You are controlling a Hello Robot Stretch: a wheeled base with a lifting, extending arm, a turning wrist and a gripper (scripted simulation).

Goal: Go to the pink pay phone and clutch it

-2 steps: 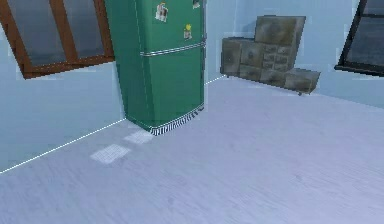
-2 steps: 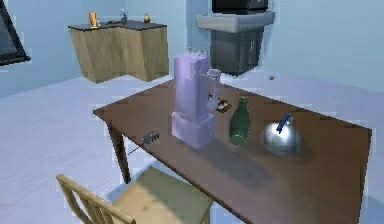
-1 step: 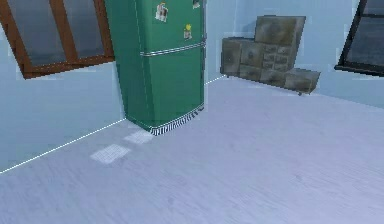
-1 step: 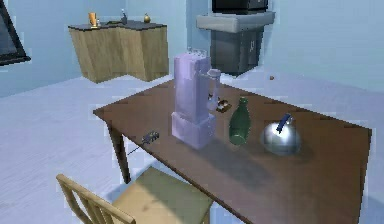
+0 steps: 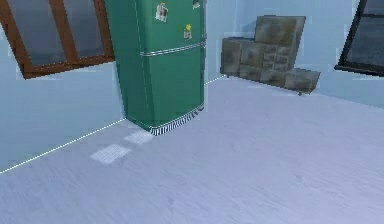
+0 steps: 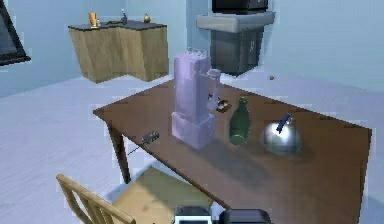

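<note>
No legible text or labels

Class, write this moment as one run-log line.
stage: at table | phone: upright on table, beside bottle | kettle: by bottle | fridge: ahead

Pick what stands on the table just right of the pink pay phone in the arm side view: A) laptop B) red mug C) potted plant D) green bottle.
D: a green bottle stands on the table between the pink pay phone and a silver kettle.

pink pay phone (image 6: pixel 192 100) 1 | green bottle (image 6: pixel 239 122) 1 | fridge (image 5: pixel 160 70) 1 | table (image 6: pixel 320 172) 1
</note>
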